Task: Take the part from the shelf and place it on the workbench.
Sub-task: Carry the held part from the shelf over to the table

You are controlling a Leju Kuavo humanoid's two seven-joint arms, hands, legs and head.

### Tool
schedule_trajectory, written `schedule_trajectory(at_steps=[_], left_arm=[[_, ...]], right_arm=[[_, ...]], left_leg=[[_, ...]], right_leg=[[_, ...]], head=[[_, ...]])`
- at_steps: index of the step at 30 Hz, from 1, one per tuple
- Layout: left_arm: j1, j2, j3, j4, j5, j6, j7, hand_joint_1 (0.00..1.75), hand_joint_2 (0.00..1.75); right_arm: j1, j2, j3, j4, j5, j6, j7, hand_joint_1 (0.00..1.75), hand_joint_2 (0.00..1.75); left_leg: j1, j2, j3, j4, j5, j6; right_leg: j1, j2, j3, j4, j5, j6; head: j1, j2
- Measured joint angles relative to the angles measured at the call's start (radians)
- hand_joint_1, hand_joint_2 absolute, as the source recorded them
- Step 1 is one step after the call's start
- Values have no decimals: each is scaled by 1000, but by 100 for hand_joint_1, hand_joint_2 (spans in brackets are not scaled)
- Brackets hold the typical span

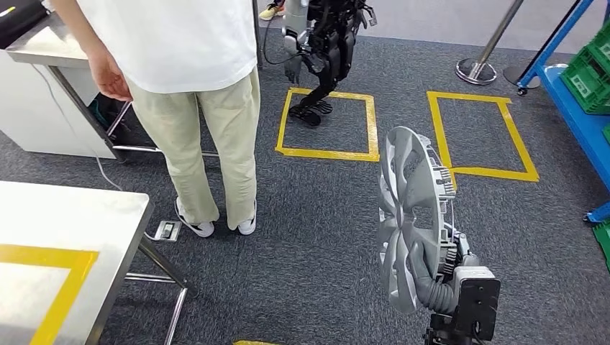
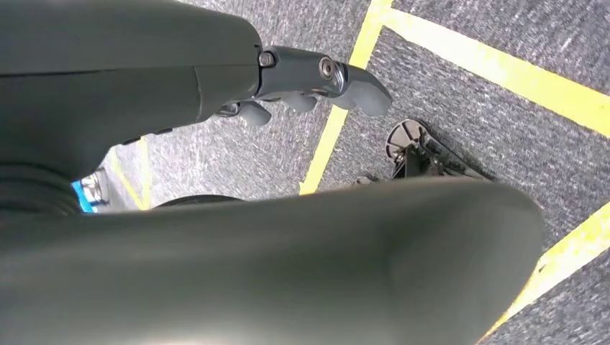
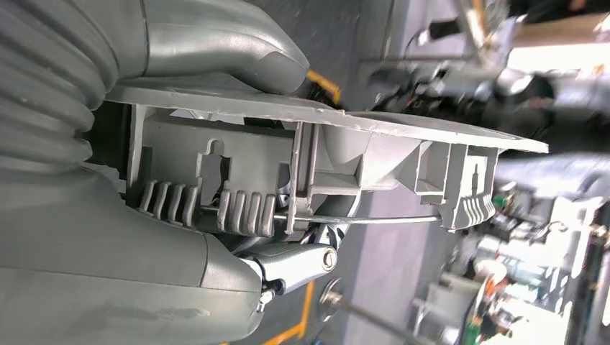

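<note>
One silver wheel cover (image 1: 408,215), the part, stands on edge above the grey carpet (image 1: 316,230), gripped at its lower rim by the right hand (image 1: 431,277), thumb on one face and fingers on the other. The left hand (image 2: 316,83) hangs empty, fingers loosely curled. Two yellow tape squares (image 1: 329,122) lie ahead, one person (image 1: 187,108) stands beside the steel workbench (image 1: 72,237), whose edge is well apart from the cover.

Right hand (image 1: 440,277) at 5 o'clock holds the part (image 1: 411,215) upright over the carpet. Workbench (image 1: 68,248) at 8 o'clock. Person (image 1: 190,93) at 11, beside it. Shelf (image 1: 575,108) at 2.
</note>
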Motion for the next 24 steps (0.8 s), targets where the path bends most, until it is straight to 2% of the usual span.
schedule_trajectory(at_steps=[1, 2, 3, 4, 5, 6, 8, 9, 10, 11, 12, 13, 15, 16, 17, 19, 20, 21, 23, 24], left_arm=[[0, -1, 0, 0, -1, -1, -1, 0, 0], [0, -2, -1, 0, -2, -2, -1, 0, 0], [2, -2, -1, 0, -2, -3, -1, 0, 0], [3, -1, -1, 0, -2, -3, -1, 0, 0], [5, 0, -1, 0, 1, -4, -1, 0, 0], [6, 0, -1, 0, 6, -7, -1, 0, 0], [6, 1, -1, 0, 32, -17, -8, 0, 0], [6, 1, 0, 0, 47, -22, -13, 0, 0], [7, 1, 2, 0, 59, -28, -19, 0, 0], [8, 1, 3, 0, 67, -30, -23, 0, 0], [9, 1, 4, 0, 70, -30, -25, 0, 0], [9, 1, 5, 0, 71, -29, -26, 0, 0], [7, 0, 6, 0, 68, -27, -25, 0, 0], [6, -1, 6, 0, 67, -27, -24, 0, 0], [6, -2, 6, 0, 66, -27, -23, 0, 0], [8, -1, 6, 0, 65, -27, -23, 0, 0], [9, -1, 7, 0, 66, -28, -24, 0, 0], [9, 0, 7, 0, 67, -30, -24, 0, 0], [8, 0, 8, 0, 69, -33, -26, 0, 0], [8, 0, 8, 0, 69, -35, -26, 0, 0]], right_arm=[[-4, 0, 0, -4, 1, 1, 0, 175, 175], [-7, -1, 0, -6, 2, 3, 1, 175, 175], [-10, -1, 0, -9, 4, 4, 1, 175, 175], [-13, -1, 0, -11, 7, 6, 2, 175, 175], [-15, -1, 0, -13, 11, 6, 4, 175, 175], [-16, -1, 0, -15, 15, 6, 5, 175, 175], [-16, 0, 0, -18, 21, 0, 6, 175, 175], [-15, 0, -1, -19, 22, -4, 6, 175, 175], [-13, 0, -2, -19, 23, -7, 6, 175, 175], [-10, -1, -2, -19, 24, -9, 6, 175, 175], [-7, -1, -3, -19, 25, -10, 7, 175, 175], [-6, -1, -3, -20, 29, -10, 7, 175, 175], [-6, -1, -3, -22, 46, -9, 11, 175, 175], [-8, -1, -4, -25, 57, -9, 13, 175, 175], [-9, -1, -4, -28, 68, -9, 15, 175, 175], [-14, -2, -5, -35, 79, -13, 17, 175, 175], [-15, -2, -6, -38, 79, -16, 17, 175, 175], [-16, -2, -10, -42, 77, -19, 17, 175, 175], [-16, -2, -17, -50, 72, -23, 14, 175, 175], [-16, -2, -20, -53, 70, -24, 12, 175, 175]], left_leg=[[3, -10, -4, 0, 3, -4], [5, -21, -7, -2, 7, -10], [7, -32, -10, -6, 11, -17], [7, -32, -15, -7, 14, -23], [4, -12, -20, -2, 9, -27], [1, 18, -33, 21, -7, -29], [0, 87, -83, 128, -68, -34], [4, 101, -110, 191, -96, -38], [7, 109, -126, 234, -109, -42], [10, 113, -124, 241, -104, -46], [13, 119, -100, 205, -83, -50], [15, 131, -60, 140, -55, -54], [13, 160, 10, 23, -28, -51], [10, 167, 26, -2, -27, -45], [7, 164, 27, -6, -31, -37], [8, 142, 23, -4, -25, -24], [9, 133, 22, -5, -22, -19], [12, 123, 20, -5, -19, -14], [12, 103, 16, -5, -15, -6], [11, 92, 14, -5, -13, -3]], right_leg=[[3, 13, 15, -30, 5, -6], [4, 9, 21, -36, 3, -10], [6, 0, 25, -44, 8, -12], [4, -13, 32, -55, 15, -14], [2, -25, 38, -71, 23, -16], [-1, -38, 44, -86, 31, -18], [-2, -63, 47, -98, 37, -20], [-2, -78, 46, -98, 37, -20], [-2, -92, 45, -97, 35, -19], [-3, -106, 45, -95, 34, -17], [-4, -119, 44, -91, 32, -14], [-6, -130, 43, -85, 28, -8], [-5, -149, 39, -66, 16, 7], [-4, -156, 37, -58, 12, 14], [-3, -163, 35, -53, 11, 21], [-6, -174, 32, -48, 9, 31], [-9, -164, 26, -37, -1, 37], [-12, -144, 13, -9, -20, 42], [-16, -92, -40, 109, -84, 50], [-16, -78, -73, 183, -115, 51]], head=[[1, 0], [2, 0], [5, 0], [8, 0], [6, 0], [2, 0], [-12, 0], [-17, 0], [-21, 0], [-24, 0], [-25, 0], [-28, 0], [-34, 0], [-34, 0], [-33, 0], [-27, 0], [-26, 0], [-22, 0], [-12, 0], [-6, 0]])
